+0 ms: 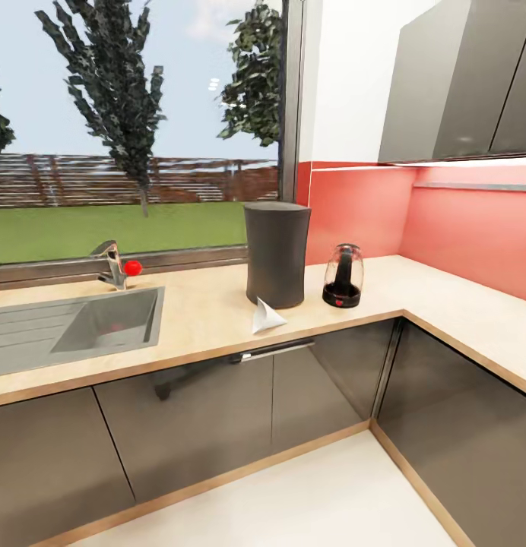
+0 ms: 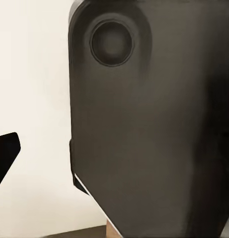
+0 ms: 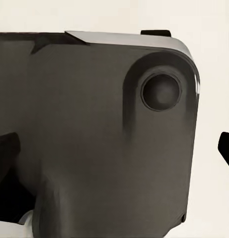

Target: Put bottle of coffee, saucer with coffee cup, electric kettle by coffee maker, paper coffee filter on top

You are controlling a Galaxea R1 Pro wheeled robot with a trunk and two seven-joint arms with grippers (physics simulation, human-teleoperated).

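Observation:
In the head view, the coffee maker [image 1: 276, 254], a tall dark cylinder, stands on the light wooden countertop [image 1: 202, 319] in front of the window. A white paper coffee filter [image 1: 266, 316] lies on the counter just in front of it. The electric kettle [image 1: 343, 276], clear glass on a black base with a red switch, stands close to its right. Bottle, saucer and cup are out of view. My left gripper [image 2: 114, 158] shows one dark fingertip [image 2: 6, 156] at the picture's edge. My right gripper [image 3: 114, 148] has a fingertip [image 3: 226, 147] far out too. Both hold nothing.
A steel sink [image 1: 103, 323] with a faucet [image 1: 112, 264] and red knob sits left of the coffee maker. The counter turns a corner and runs along the red wall at the right [image 1: 476, 319]. Grey wall cabinets [image 1: 461, 76] hang above. Both wrist views face my own dark body panels.

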